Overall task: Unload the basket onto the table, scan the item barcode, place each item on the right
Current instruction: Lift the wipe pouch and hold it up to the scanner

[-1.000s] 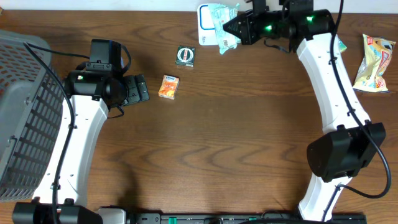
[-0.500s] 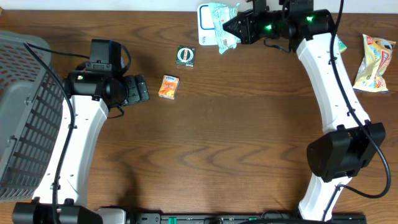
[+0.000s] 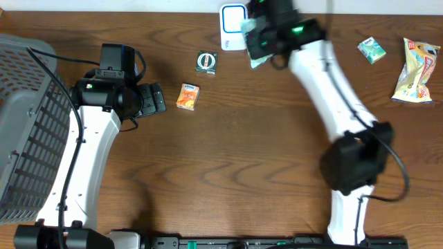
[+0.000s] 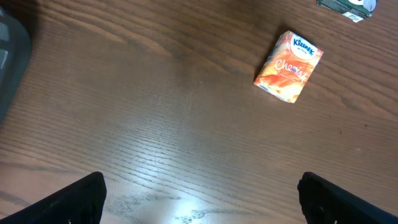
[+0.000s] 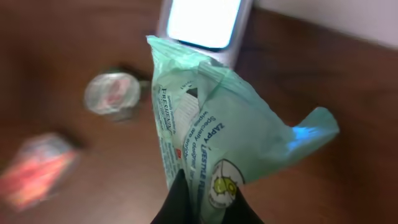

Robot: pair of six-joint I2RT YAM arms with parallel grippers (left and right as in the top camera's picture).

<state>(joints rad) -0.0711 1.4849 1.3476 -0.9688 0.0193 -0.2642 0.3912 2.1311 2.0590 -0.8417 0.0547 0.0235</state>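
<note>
While right pincer (image 5: 202,200) grips green packet (image 5: 211,124), scanner (image 5: 202,22) behind, tissue pack (image 3: 187,96), dark box (image 3: 206,61)

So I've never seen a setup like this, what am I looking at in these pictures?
Two white robot arms stand at a wooden table, each ending in a two-finger gripper. The wide picture looks down from above; the other two come from cameras on the wrists. The right gripper is shut on a pale green packet, held near the white scanner. The left gripper is open and empty, near an orange tissue pack. A small dark box, a snack bag, a smaller green packet and a grey basket also lie there.
</note>
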